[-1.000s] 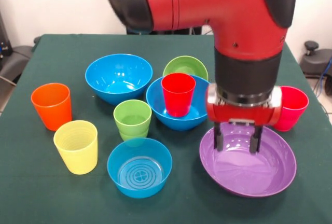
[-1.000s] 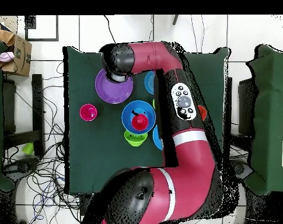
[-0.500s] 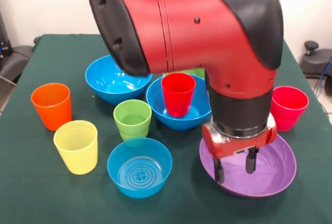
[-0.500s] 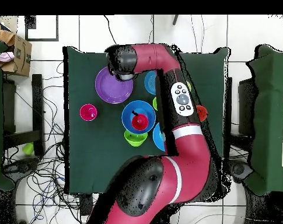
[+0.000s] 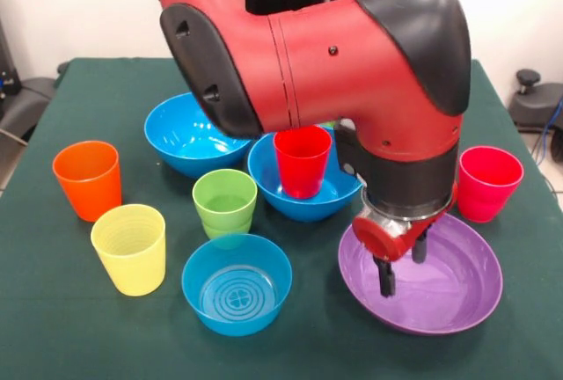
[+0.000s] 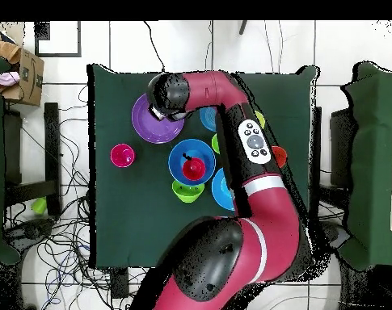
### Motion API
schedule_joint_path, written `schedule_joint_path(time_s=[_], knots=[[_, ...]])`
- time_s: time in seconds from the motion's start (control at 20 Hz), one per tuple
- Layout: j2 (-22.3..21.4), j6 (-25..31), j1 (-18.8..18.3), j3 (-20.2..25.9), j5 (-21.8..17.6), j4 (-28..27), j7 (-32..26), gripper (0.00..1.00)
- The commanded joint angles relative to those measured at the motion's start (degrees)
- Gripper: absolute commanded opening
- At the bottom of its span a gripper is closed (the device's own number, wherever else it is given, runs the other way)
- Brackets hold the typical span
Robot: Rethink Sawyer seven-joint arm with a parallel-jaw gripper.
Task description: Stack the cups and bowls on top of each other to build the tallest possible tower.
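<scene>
My gripper (image 5: pixel 401 265) is open, its fingers reaching down into the left part of the wide purple bowl (image 5: pixel 457 285), with nothing held. The red cup (image 5: pixel 302 160) stands upright in a large blue bowl (image 5: pixel 273 188) just behind the purple one. The second large blue bowl (image 5: pixel 183 138) sits further back left. The orange cup (image 5: pixel 86 179), yellow cup (image 5: pixel 130 248), light green cup (image 5: pixel 225 202) and small blue bowl (image 5: pixel 236 285) stand at the left. The pinkish-red cup (image 5: pixel 489 182) stands right of the arm. The small green bowl (image 6: pixel 185 192) shows in the overhead view.
The arm's thick red and black body (image 5: pixel 352 54) hangs over the middle of the table and hides the small green bowl in the front view. The green tablecloth (image 5: pixel 53 327) runs to the front edge. The purple bowl (image 6: pixel 146 121) lies near the table's corner in the overhead view.
The gripper has come down lower into the purple bowl and its wrist has turned, so the fingers now stand one behind the other. The cups and bowls have not moved.
</scene>
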Motion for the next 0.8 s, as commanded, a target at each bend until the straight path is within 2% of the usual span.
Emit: schedule_joint_path(time_s=[0.05, 0.25, 0.4, 0.55, 0.8], knots=[[-6.5, -0.3, -0.1, -4.8, 0.0, 7.5, 4.5, 1.00], [-7.8, 0.6, -0.6, -6.0, 0.7, 8.0, 7.4, 1.00], [-6.7, -0.7, 0.0, -7.2, 0.9, 6.8, 10.2, 1.00], [-4.7, -1.3, -0.2, -7.7, 2.8, 4.9, 13.1, 1.00], [-3.9, -1.7, 0.3, -8.7, 4.1, 3.2, 14.8, 1.00]])
